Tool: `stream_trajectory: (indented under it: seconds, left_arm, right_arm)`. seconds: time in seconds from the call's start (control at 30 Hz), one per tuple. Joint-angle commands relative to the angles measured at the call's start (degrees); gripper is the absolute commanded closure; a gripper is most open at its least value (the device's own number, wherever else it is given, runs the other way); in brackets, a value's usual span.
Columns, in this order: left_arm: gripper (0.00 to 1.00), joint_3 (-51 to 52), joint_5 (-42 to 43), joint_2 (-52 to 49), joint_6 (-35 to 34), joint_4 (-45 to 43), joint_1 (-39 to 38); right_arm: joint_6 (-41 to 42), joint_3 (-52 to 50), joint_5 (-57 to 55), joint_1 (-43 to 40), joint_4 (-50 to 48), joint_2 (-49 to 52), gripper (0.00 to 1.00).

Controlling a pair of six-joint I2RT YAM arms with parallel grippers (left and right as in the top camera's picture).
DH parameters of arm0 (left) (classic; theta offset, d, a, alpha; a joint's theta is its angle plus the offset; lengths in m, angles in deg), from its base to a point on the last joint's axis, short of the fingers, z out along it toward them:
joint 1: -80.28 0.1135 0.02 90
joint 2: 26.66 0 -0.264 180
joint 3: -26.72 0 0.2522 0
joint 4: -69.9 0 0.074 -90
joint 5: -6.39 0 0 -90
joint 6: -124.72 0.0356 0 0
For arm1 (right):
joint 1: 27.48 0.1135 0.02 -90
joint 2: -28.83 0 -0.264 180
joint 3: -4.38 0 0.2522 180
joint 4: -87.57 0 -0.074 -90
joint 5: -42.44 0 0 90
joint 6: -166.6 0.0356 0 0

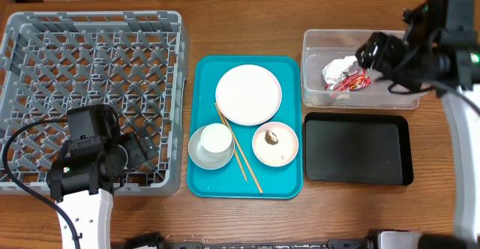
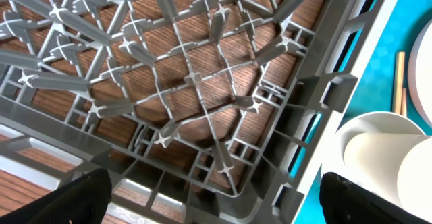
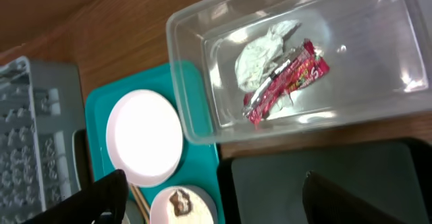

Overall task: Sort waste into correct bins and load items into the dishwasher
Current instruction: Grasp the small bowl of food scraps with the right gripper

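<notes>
The crumpled red-and-silver wrapper (image 3: 283, 75) lies loose inside the clear tub (image 1: 315, 84). My right gripper (image 1: 373, 52) hovers above the tub, open and holding nothing. The black tray (image 1: 357, 148) lies in front of the tub. On the teal tray (image 1: 289, 181) are a white plate (image 1: 248, 94), a bowl with a cup in it (image 1: 212, 145), chopsticks (image 1: 240, 153) and a small dish (image 1: 281, 153) carrying a brown scrap (image 1: 271, 137). My left gripper (image 2: 223, 204) is open over the near right corner of the grey rack (image 2: 189, 82), beside the bowl (image 2: 368, 126).
The rack (image 1: 90, 46) fills the table's left side, with the teal tray close against its right wall. In the right wrist view the plate (image 3: 145, 137) shows left of the tub and the dish (image 3: 196, 210) below and left of it. Bare wood lies behind the trays.
</notes>
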Motion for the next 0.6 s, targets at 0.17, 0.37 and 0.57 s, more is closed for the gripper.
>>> stream_trajectory:
  seconds: [0.17, 0.37, 0.57]
  left_arm:
    - [0.0, -1.4, -0.3, -0.2, -1.2, -0.3, 0.2]
    - [0.0, -1.4, -0.3, -0.2, -1.2, -0.2, 0.2]
    - [0.0, -1.4, -0.3, -0.2, -1.2, -0.1, 0.2]
  right_arm:
    - [-9.2, -18.3, -0.7, 21.1, -3.0, -8.3, 0.22]
    - [-9.0, -28.0, -0.8, 39.4, -16.5, -1.7, 0.33]
    - [-2.5, -28.4, -5.7, 46.4, -24.9, 13.3, 0.43]
